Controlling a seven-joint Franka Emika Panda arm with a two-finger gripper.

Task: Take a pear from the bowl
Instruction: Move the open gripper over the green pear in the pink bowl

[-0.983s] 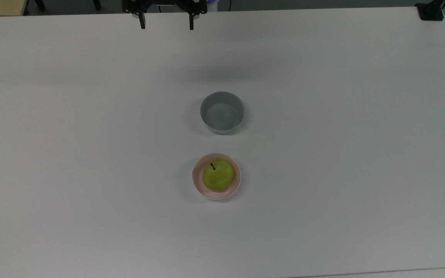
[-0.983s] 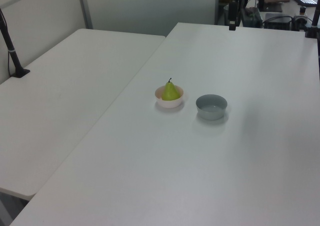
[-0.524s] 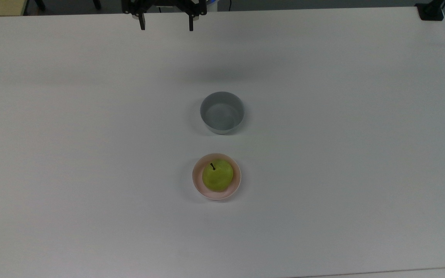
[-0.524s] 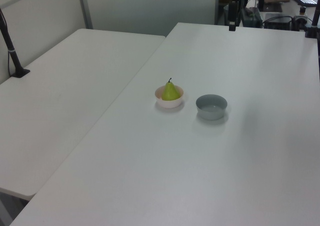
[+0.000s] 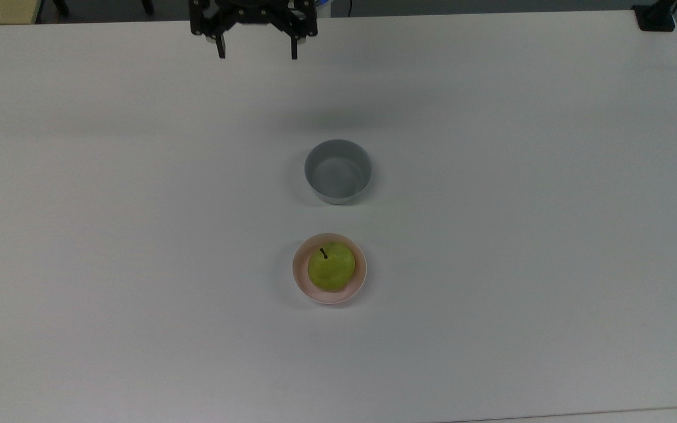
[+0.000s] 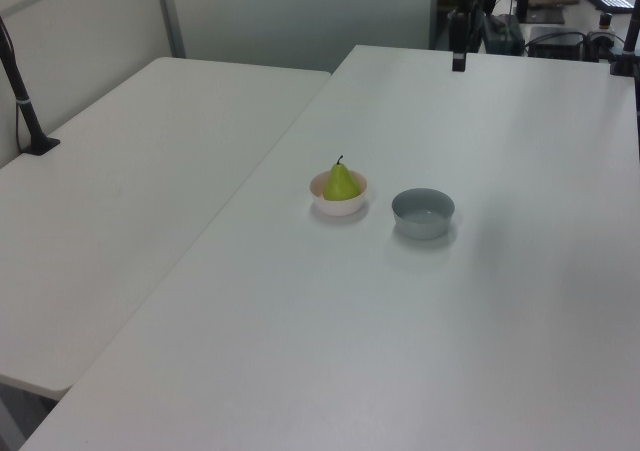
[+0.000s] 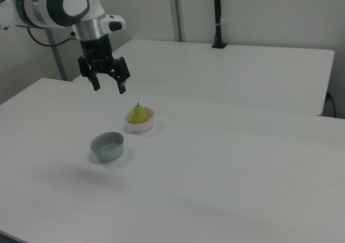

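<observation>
A yellow-green pear [image 5: 331, 268] [image 6: 341, 183] [image 7: 139, 114] with a short dark stem stands upright in the pale pink bowl [image 5: 300, 276] [image 6: 353, 203] [image 7: 145, 126] near the middle of the white table. My gripper [image 5: 257, 54] [image 7: 109, 87] hangs open and empty high above the table. In the top view it is at the top edge, far from the pear. In the right view it is up and to the left of the bowl. One dark finger [image 6: 458, 61] of it is in the left view near the table's far edge.
An empty grey-blue bowl [image 5: 338, 171] [image 6: 423, 213] [image 7: 107, 146] stands beside the pink one, between it and my gripper in the top view. A second white table [image 6: 110, 191] adjoins at the left view's left. A black post [image 6: 20, 91] stands on it.
My gripper has come a little down the top view, toward the bowls, still open. The pear and both bowls have not moved.
</observation>
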